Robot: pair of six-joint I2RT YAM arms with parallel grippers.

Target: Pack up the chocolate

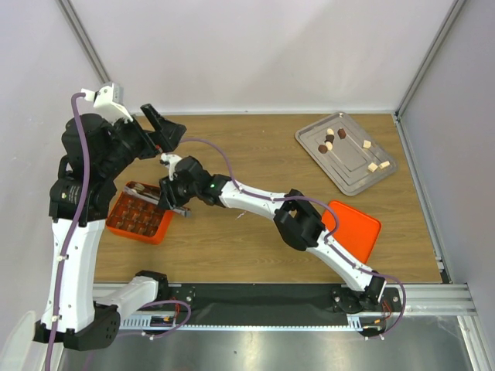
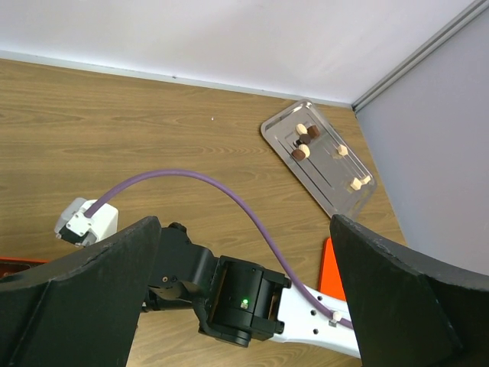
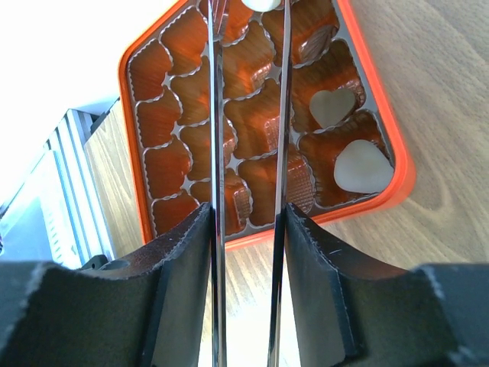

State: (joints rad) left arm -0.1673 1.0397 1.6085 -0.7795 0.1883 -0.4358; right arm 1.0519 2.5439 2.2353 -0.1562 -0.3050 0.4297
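Note:
Loose chocolate pieces, brown and cream-white, lie on a metal tray at the back right, also in the left wrist view. My right gripper is partly open around thin metal tongs and holds them over the orange gridded box. A cream-white piece sits between the tong tips at the frame's top edge. Two cream-white pieces lie in cells of the box. My left gripper is open and empty, raised above the right arm's wrist.
The orange lid lies on the table at the right, beside the right arm's elbow. A purple cable arches over the right arm. White walls close the back and sides.

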